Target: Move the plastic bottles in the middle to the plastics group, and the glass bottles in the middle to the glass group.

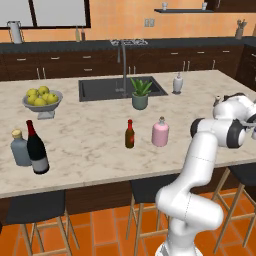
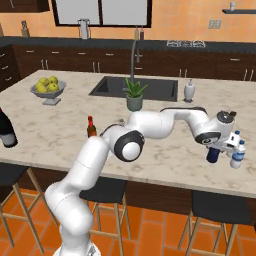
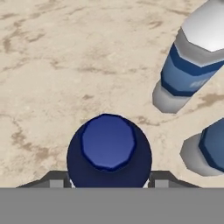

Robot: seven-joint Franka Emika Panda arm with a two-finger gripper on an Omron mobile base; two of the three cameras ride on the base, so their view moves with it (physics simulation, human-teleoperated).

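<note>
Gripping the dark navy-blue bottle [image 3: 108, 151] on both sides, the pincer [image 3: 108, 180] has one dark finger tip [image 3: 57, 178] against each flank of it in the hand view. In the right base view the pincer [image 2: 216, 150] sits at the right end of the marble table [image 2: 65, 130], and the navy bottle [image 2: 213, 154] hangs upright just under the hand; whether its base touches the table I cannot tell.

Just beside the navy bottle, to its right, stand two small white bottles with blue caps and bands [image 2: 238, 154]; in the hand view one shows its banded body [image 3: 192, 65] and the other its white base and blue band, both apart from the navy bottle.

Farther left of the navy bottle, near the table's middle, stand the pale-pink bottle [image 1: 160, 132] and, left of that, the slim brown bottle with a red cap [image 1: 129, 134], apart from each other. Behind them a potted plant [image 1: 140, 94] stands at the edge of the sink [image 1: 102, 89], with a white soap dispenser [image 1: 177, 83] to its right.

Well apart from the navy bottle, at the table's left end, the grey bottle with a yellow cap [image 1: 20, 148] stands just beside the tall dark wine bottle [image 1: 36, 148]. Behind them sits a bowl of yellow-green fruit [image 1: 42, 100].
</note>
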